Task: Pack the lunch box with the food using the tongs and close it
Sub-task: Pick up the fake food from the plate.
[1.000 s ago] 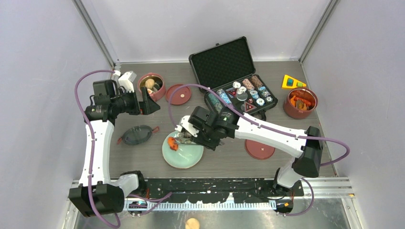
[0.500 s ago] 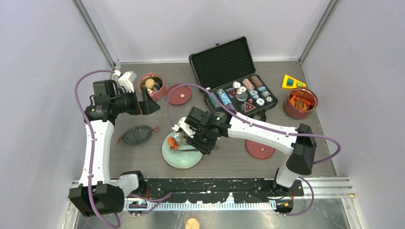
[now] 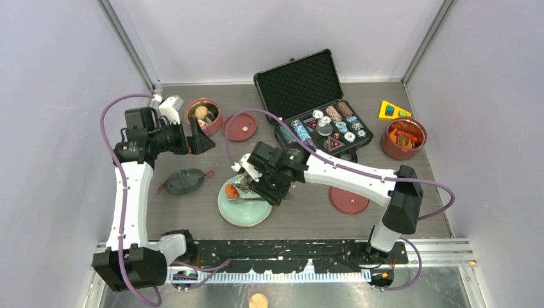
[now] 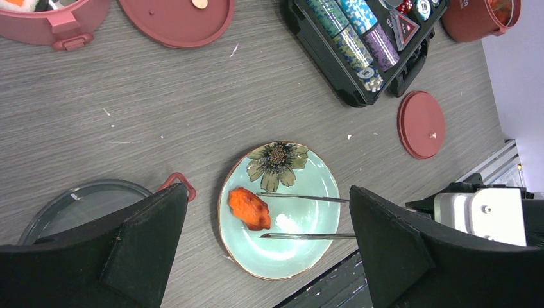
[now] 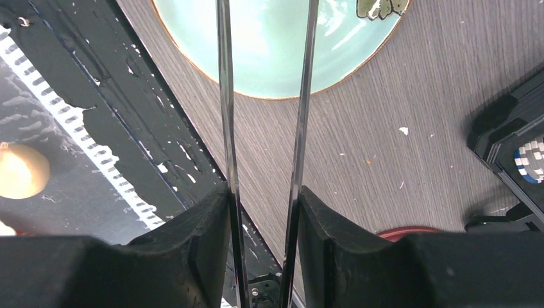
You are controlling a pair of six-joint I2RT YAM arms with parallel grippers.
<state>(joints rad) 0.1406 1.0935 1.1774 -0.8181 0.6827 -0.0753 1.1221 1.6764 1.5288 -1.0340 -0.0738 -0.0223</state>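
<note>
Silver tongs [image 4: 301, 197] are hanging over the plate [image 4: 301, 260] near the middle of the table [image 4: 160, 109]. The right gripper [image 5: 263, 199] is reaching in from the right and clamping them partway along. Each thin arm is running between the fingers [image 5: 199, 250] and lying against a finger's inner face. The two arms are standing apart, and their tips are straddling the right end of an orange shrimp [image 4: 249, 208]. The shrimp is lying on the plate's left half. Whether either tip is touching it cannot be told.

The left gripper [image 3: 200, 140] is hovering wide open and empty over the far left of the table. It is just beside the left tier [image 3: 217, 119], where a beige bun [image 3: 201, 113] is sitting among other pieces. A red lid [image 3: 239, 126] is lying flat just right of that tier. The dark top lid [image 3: 184, 181] is resting on the table left of the plate, apart from it.

A second red lid [image 3: 349, 200] is lying to the right of the plate, partly under the right arm. The right tier [image 3: 385, 144] is standing uncovered at the far right with orange pieces inside it. Between the two tiers, on the far side of the table, the black chip case [image 3: 301, 80] is lying open, with rows of coloured chips showing in its lower half. A yellow wedge [image 3: 392, 110] is sitting just beyond the right tier, close to the right wall.
</note>
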